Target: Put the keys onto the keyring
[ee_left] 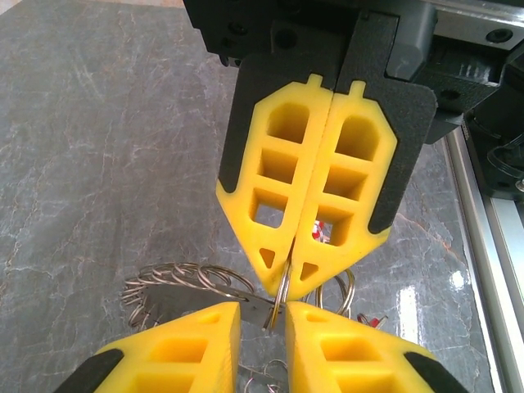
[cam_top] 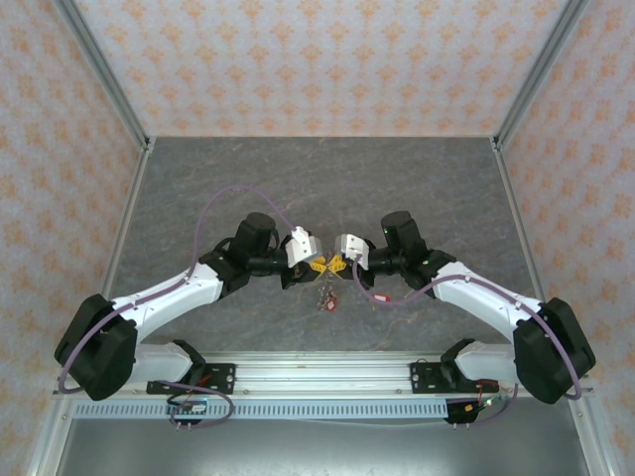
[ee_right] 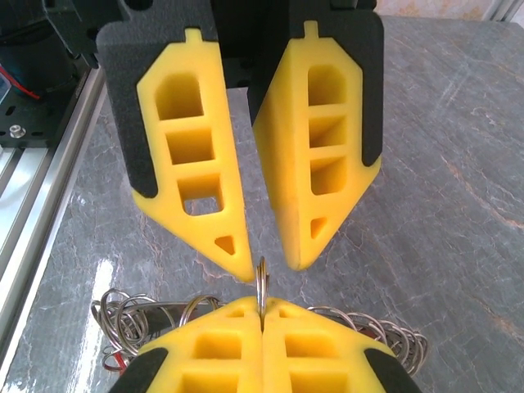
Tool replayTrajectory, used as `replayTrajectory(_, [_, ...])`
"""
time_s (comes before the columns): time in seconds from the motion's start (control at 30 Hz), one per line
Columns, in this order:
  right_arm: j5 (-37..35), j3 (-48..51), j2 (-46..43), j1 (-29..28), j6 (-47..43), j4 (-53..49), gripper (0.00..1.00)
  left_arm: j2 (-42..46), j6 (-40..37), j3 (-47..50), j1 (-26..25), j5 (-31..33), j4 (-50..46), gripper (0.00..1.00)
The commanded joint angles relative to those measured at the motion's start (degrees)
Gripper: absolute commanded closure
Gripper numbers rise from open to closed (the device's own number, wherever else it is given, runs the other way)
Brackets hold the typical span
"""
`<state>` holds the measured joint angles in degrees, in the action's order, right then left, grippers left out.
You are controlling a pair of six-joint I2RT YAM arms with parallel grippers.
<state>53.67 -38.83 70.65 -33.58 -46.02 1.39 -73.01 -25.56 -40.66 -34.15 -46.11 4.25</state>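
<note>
Noting occlusions first: the thin grey metal keyring [ee_right: 262, 282] shows just a short edge-on arc, the rest buried between fingers. Below it, the small metal keys [cam_top: 325, 296] and looped wire form a tangle. Single keys cannot be told apart, only specks of red tag peek out, and in both wrist views the bundle is cut off by the near fingers. From above I cannot tell whether it hangs or rests on the table [cam_top: 397, 188].

Fingers are yellow wedges with cut-out cells and matte black backing. The table is grey, marbled and glossy.

The right end effector [ee_right: 262, 307] is closed, its tips pinching the keyring, which stands upright between them. The left end effector [ee_right: 268, 264] meets it tip to tip with its jaws parted, straddling the ring's top edge. Contact there is unclear.
</note>
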Motion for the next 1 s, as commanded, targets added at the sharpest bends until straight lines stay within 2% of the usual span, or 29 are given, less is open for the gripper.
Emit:
replayTrajectory(0.0, [3.46, 0.59, -0.15, 0.26, 2.00, 5.95, 1.00, -0.73, 0.14, -0.07, -0.45, -1.26, 0.32, 0.79])
replayTrajectory(0.2, [3.98, 1.08, -0.25, 0.25, 3.41, 7.43, 1.00, -1.45, 0.16, -0.64, -0.52, -2.31, 0.53, 0.81])
replayTrajectory(0.43, [3.73, 0.89, -0.30, 0.26, 3.10, 5.92, 1.00, -0.64, 0.68, -0.69, -0.69, -2.50, 1.34, 0.90])
replayTrajectory(0.53, [3.57, 1.04, -0.32, 0.23, 2.95, 5.60, 1.00, -0.47, 0.69, -0.73, -0.72, -2.45, 1.19, 1.00])
replayTrajectory(0.67, [2.28, 1.12, -1.31, 0.27, 3.13, 4.83, 0.90, -0.30, 0.77, -0.64, -0.74, -1.61, 0.94, 1.00])
replayTrajectory(0.73, [-0.54, 1.53, -2.50, 0.23, 4.59, 4.59, 0.82, 0.03, 1.00, -0.56, -0.74, -0.64, 0.78, 1.00])
replayTrajectory(0.87, [-7.95, 4.10, -9.19, 0.25, 11.28, 5.04, 0.75, 1.08, 1.47, -0.09, -0.73, 1.48, 0.59, 1.00])
replayTrajectory(0.97, [-20.10, 6.39, -14.81, 0.21, 24.93, 5.45, 0.71, 2.14, 2.20, 0.48, -0.74, 3.70, 0.66, 1.00])
